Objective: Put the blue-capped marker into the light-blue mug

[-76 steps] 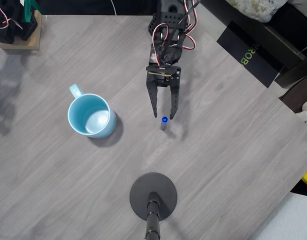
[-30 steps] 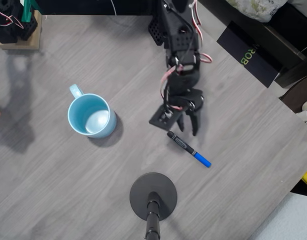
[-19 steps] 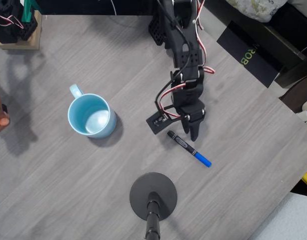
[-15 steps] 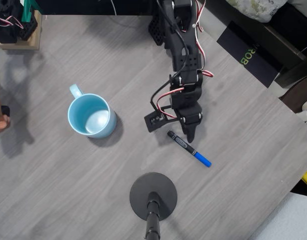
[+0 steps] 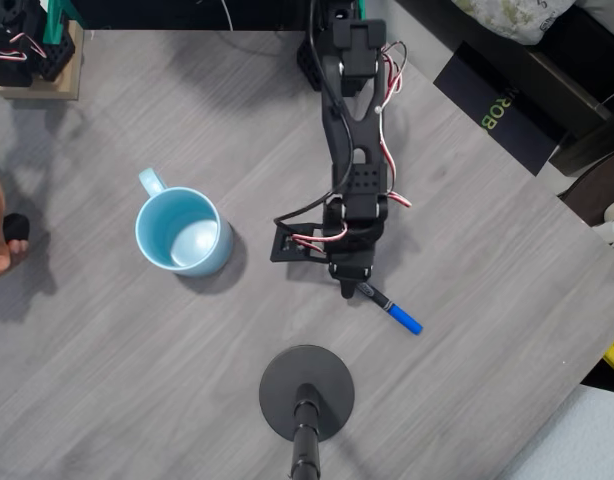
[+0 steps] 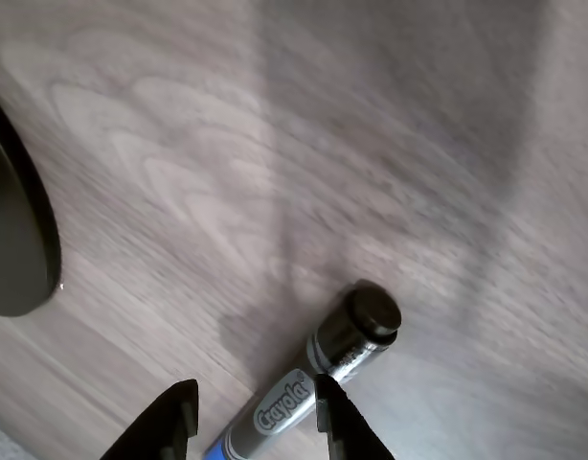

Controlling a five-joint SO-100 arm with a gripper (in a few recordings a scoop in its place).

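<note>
The blue-capped marker (image 5: 392, 310) lies flat on the grey wood table, its blue cap pointing toward the lower right in the overhead view. In that view my gripper (image 5: 349, 288) hangs over the marker's black tail end and covers it. In the wrist view the marker's barrel (image 6: 318, 369) runs up between my two fingertips, closer to the right fingertip (image 6: 334, 417). The gripper (image 6: 254, 429) is open and its fingers are not pressed on the barrel. The light-blue mug (image 5: 182, 232) stands upright well to the left, handle at its upper left, with nothing inside.
A black round stand base (image 5: 307, 392) sits just below the marker and shows as a dark disc (image 6: 11, 240) at the wrist view's left edge. A person's hand (image 5: 1, 238) rests at the table's left edge. A black box (image 5: 497, 105) lies at the upper right.
The marker stood on end 2.5 s ago and now lies flat. My gripper has swung down and left over its tail end. A hand has come in at the left edge.
</note>
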